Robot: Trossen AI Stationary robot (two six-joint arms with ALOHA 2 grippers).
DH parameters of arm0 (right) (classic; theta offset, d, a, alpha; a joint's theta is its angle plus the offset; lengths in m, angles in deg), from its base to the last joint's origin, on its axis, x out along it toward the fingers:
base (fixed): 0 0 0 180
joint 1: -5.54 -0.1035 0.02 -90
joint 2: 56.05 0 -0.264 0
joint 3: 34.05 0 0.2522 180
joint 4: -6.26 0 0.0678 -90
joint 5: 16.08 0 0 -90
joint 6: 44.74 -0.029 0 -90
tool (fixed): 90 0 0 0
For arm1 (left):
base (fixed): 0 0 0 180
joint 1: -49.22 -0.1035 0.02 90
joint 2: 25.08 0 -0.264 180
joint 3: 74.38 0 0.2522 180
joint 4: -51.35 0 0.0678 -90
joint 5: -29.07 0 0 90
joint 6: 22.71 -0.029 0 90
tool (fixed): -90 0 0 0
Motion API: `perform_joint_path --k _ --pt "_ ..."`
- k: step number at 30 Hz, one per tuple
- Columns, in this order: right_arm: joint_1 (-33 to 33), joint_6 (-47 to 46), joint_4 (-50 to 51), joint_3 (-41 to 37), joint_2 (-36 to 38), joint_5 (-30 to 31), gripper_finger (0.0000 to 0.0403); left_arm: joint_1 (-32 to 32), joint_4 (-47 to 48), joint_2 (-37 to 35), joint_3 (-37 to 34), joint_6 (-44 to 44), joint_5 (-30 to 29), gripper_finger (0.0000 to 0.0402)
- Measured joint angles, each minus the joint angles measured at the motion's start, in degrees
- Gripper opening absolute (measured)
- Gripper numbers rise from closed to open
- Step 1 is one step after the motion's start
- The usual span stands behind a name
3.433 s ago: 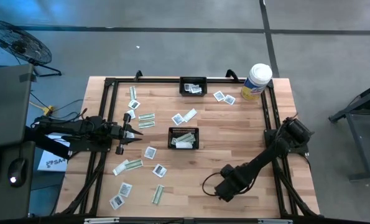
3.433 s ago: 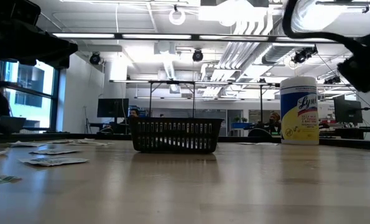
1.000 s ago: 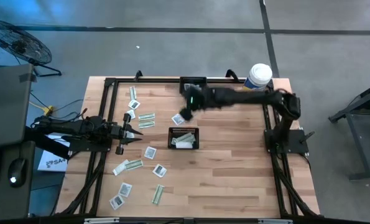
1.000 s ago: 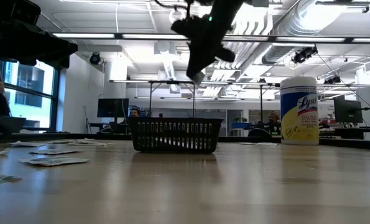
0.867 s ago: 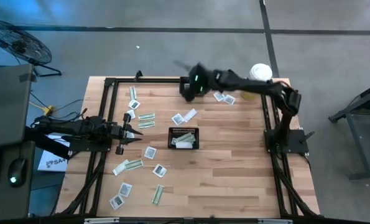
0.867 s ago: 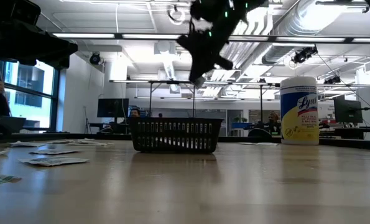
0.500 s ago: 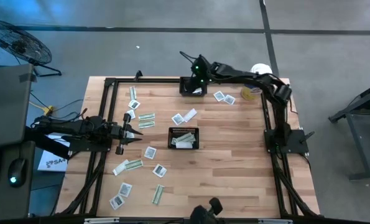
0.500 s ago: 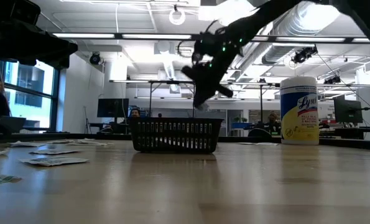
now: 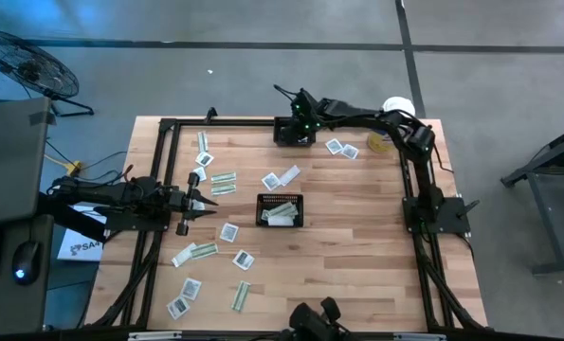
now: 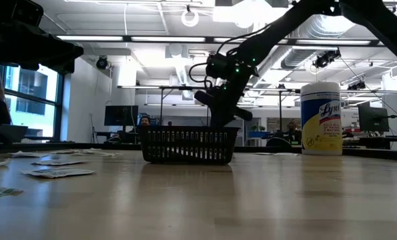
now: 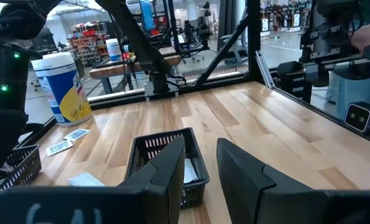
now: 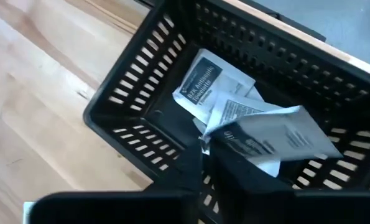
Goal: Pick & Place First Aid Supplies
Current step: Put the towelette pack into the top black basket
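My right gripper (image 9: 300,132) hangs over the far black basket (image 9: 283,134) at the table's far edge, shut on a square white packet (image 12: 268,135). Two more white packets (image 12: 209,87) lie flat on that basket's floor. Many first aid packets, square white (image 9: 229,231) and narrow green-and-white (image 9: 225,178), lie flat on the table's left half. My left gripper (image 9: 206,203) waits at the left, well above the table, open with nothing between its fingers (image 11: 172,168). My right gripper pinches the white packet by one corner (image 12: 217,132) between its two fingers. The fingers slant down into the basket from above. The packet sticks out sideways from the fingertips, tilted, above the packets on the basket's floor; whether its far end touches them, I cannot tell.
A second black basket (image 9: 280,210) with packets stands at the table's middle. A tall white-and-yellow canister (image 9: 392,123) stands at the far right corner. Two white packets (image 9: 341,148) lie near it. A black frame (image 9: 168,142) runs round the table. A dark shape (image 9: 315,322) shows at the near edge.
My right gripper has carried the white packet from above the table's near side toward the far edge, then come down over the far basket, its fingers tipping downward. The left arm has kept still.
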Motion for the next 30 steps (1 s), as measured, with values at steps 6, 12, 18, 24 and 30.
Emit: perform_joint_path --k 6,12,18,24,30 --pt "-0.33 0.94 0.12 0.02 0.12 -0.05 0.0093 0.00 -0.01 0.01 0.00 0.01 0.00 0.0092" --pt "-1.06 4.13 4.26 0.05 6.26 1.48 0.0137 0.00 -0.01 0.01 0.00 0.01 0.00 0.0092" --pt "-0.48 6.40 18.50 0.11 12.98 11.62 0.0138 0.00 -0.01 0.01 0.00 0.02 0.00 0.0092" --pt "-0.44 5.48 24.53 -4.44 13.25 16.33 0.0134 0.00 -0.01 0.01 0.00 0.02 0.00 0.0092" --pt "1.70 8.92 16.52 -14.59 13.25 13.65 0.0132 0.00 0.01 0.01 0.00 -0.01 -0.02 0.0092"
